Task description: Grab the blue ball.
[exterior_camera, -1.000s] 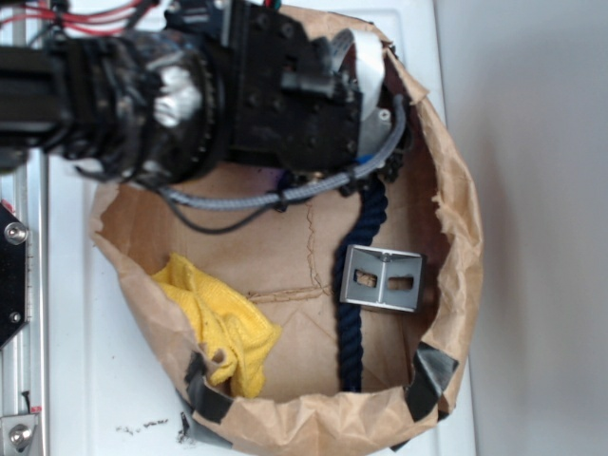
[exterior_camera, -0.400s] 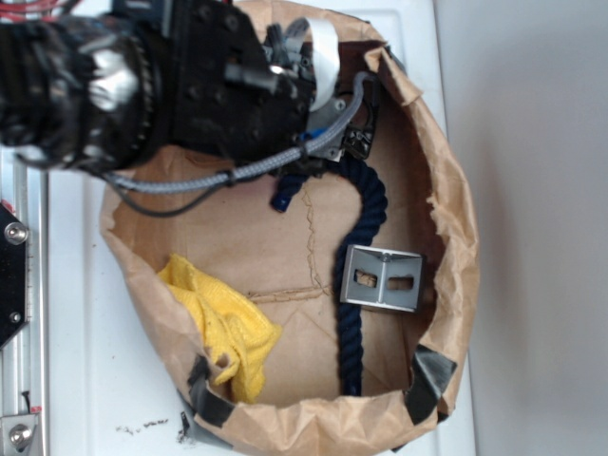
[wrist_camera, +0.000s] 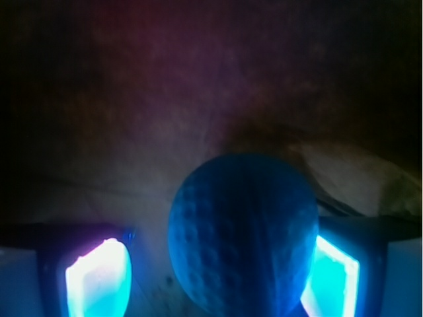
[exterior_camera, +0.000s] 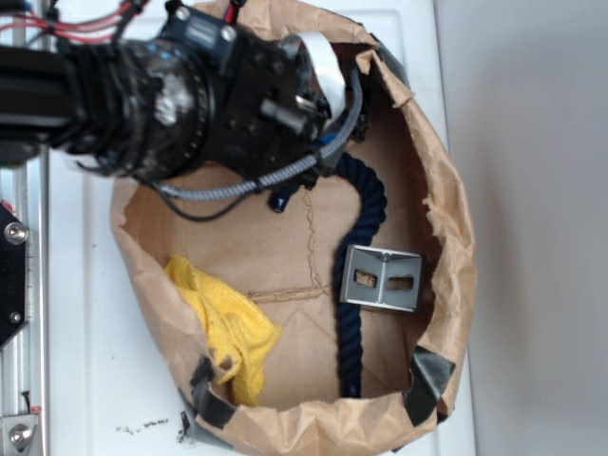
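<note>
The blue ball (wrist_camera: 241,234), a dimpled teal-blue sphere, fills the lower middle of the wrist view and lies on brown paper. My gripper (wrist_camera: 215,281) is open with the ball between its jaws. The right finger pad (wrist_camera: 334,277) sits against the ball's side, and the left finger pad (wrist_camera: 99,277) stands a gap away from it. In the exterior view the black arm (exterior_camera: 218,100) reaches over the back left of the paper bag (exterior_camera: 456,237). It hides the ball, and the navy rope's blue end shows below it.
Inside the bag lie a metal bracket (exterior_camera: 382,278) at the right, a dark navy twisted rope (exterior_camera: 356,323) running front to back, and a yellow cloth (exterior_camera: 223,328) at the front left. The bag's crumpled walls stand all round, with black tape (exterior_camera: 425,378) at the front corners.
The arm has shifted left along the back of the bag, uncovering the rope's upper bend. The bag's left wall has moved a little to the right.
</note>
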You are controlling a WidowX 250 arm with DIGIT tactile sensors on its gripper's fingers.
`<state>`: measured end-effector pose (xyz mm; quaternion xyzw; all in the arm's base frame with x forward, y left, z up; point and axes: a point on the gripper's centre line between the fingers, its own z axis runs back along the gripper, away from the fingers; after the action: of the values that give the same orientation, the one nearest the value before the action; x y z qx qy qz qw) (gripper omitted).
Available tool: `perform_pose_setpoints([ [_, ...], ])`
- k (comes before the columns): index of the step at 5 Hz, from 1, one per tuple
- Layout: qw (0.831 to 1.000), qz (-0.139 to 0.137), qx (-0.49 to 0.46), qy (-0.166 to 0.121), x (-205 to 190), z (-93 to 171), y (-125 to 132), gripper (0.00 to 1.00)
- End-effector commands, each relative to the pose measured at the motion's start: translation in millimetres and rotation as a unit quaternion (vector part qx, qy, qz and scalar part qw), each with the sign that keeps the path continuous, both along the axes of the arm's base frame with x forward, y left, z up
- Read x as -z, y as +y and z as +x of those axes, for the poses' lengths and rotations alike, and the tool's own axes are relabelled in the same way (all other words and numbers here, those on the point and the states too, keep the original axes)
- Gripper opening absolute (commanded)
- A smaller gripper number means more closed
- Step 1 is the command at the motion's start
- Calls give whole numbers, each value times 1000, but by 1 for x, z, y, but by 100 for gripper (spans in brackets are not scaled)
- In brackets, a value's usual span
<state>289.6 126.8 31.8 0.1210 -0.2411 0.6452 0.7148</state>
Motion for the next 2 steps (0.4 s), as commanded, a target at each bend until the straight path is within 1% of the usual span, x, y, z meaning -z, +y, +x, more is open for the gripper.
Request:
perform_pose_setpoints([
  [1,1000,12,8,-15,-12,-36,8,0],
  [2,999,3,37,-18,-28,-46,5,0],
])
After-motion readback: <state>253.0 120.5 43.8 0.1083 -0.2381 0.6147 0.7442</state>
